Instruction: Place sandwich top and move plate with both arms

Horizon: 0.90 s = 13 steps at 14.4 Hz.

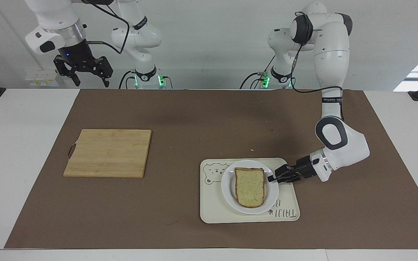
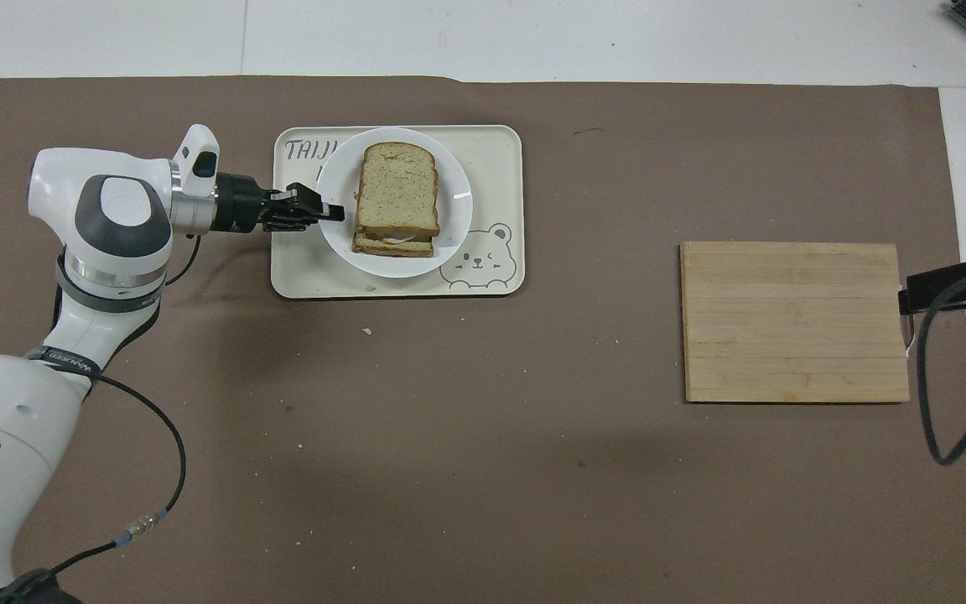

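Observation:
The sandwich top [image 1: 250, 186] lies as the upper slice of a stacked sandwich on the plate [image 1: 229, 188]. The plate is over the cream bear tray [image 1: 216, 206]; I cannot tell whether it rests on it. My left gripper [image 1: 271, 178] is opening at the plate's rim, on the side toward the left arm's end of the table. In the overhead view the sandwich top [image 2: 397, 189], the plate [image 2: 336, 180] and the left gripper [image 2: 332, 211] are seen too. My right gripper [image 1: 90, 80] waits open and empty, raised at the right arm's end; its edge shows in the overhead view [image 2: 919, 295].
A wooden cutting board [image 1: 107, 153] lies on the brown mat toward the right arm's end, also in the overhead view [image 2: 793, 321]. The tray [image 2: 500, 168] lies far from the robots. A few crumbs lie on the mat near the tray.

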Tool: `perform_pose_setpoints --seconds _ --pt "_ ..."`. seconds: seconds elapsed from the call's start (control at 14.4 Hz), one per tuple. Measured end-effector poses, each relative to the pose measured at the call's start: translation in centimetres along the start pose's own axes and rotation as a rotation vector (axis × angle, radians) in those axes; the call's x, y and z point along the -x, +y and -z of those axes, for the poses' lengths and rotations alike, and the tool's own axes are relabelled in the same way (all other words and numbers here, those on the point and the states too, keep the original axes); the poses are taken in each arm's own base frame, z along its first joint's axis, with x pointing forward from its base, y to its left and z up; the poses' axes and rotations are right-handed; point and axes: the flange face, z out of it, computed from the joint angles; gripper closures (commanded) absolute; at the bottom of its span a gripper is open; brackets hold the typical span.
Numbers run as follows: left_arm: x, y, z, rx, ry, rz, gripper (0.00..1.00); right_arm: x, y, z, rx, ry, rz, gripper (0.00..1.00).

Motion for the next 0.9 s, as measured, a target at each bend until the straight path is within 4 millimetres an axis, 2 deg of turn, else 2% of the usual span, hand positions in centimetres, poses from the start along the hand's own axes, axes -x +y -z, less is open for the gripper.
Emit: perform_pose_setpoints --seconds 0.21,0.42,0.62,0.9 --pt "-0.5 -0.4 1.6 -0.073 0.004 -0.028 0.0 0.0 0.0 0.0 0.0 0.0 0.0 0.0" --pt "-1.1 0.1 5.7 -0.255 -0.005 -0.056 0.0 0.0 0.0 0.0 0.0 0.0 0.0 0.0" --pt "-0.9 3.9 10.7 -0.428 -0.01 -0.105 0.0 0.0 0.0 0.0 0.0 0.0 0.0 0.0" --pt "1.6 9.0 17.2 -0.656 -0.06 -0.117 0.0 0.0 0.0 0.0 0.0 0.0 0.0 0.0"
